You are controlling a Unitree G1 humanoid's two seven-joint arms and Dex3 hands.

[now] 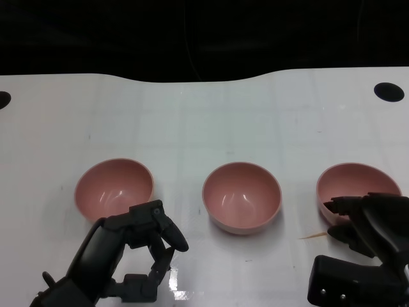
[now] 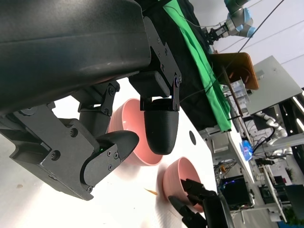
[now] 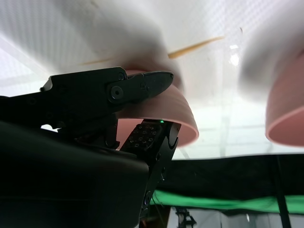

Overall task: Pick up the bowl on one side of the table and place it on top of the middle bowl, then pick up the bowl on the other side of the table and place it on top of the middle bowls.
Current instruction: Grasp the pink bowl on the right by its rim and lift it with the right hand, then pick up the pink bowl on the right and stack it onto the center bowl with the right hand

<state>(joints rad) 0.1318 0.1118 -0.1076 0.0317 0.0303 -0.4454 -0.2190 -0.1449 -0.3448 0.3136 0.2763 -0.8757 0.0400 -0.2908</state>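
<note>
Already at the rim: the glossy pink right-side bowl [image 1: 354, 182] sits on the white table [image 1: 192, 121], right hand [image 1: 367, 220] closing over its near edge.

Pinch firmly, lift straight, then centre over the middle pink bowl [image 1: 242, 196]; left hand [image 1: 150, 233] curls empty.

Left bowl [image 1: 114, 189]: plain pink, glossy | middle bowl [image 1: 242, 196]: same pink, no pattern | right bowl [image 1: 354, 185]: same pink | left hand [image 1: 144, 246]: black | right hand [image 1: 364, 224]: black | table [image 1: 211, 121]: white, faint grid lines, black round spot [image 1: 388, 91] | cloth [image 2: 197, 57]: bright green | splinter [image 1: 312, 236]: tan.
</note>
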